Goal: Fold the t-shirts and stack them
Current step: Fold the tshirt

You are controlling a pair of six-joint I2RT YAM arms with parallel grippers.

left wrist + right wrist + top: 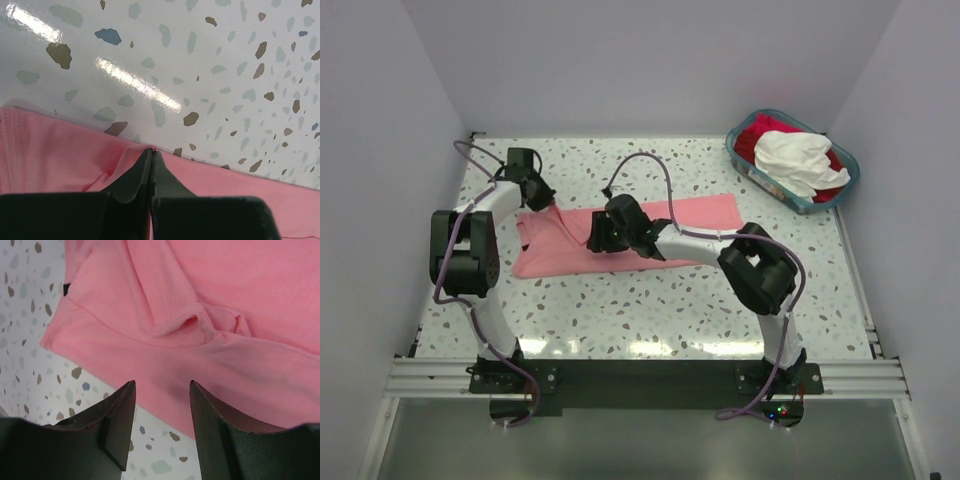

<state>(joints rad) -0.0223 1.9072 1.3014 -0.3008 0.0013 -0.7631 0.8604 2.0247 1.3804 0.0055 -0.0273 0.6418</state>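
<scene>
Top external: high, behind the arm bases at 6 o'clock, facing down on the whole speckled terrazzo table (620, 320).
Left wrist: very near, sighting along the left gripper (152, 153) at the salmon-pink cloth t-shirt (50, 150).
Right wrist: near, facing down past the right gripper (162, 386).
Shared: that t-shirt, in all three views.

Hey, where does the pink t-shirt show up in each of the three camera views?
Top external: pink t-shirt lying mid-table.
Left wrist: t-shirt along the bottom, edge pinched by left fingers.
Right wrist: t-shirt fills upper right, above open right fingers.
Shared landmark: the speckled tabletop.
</scene>
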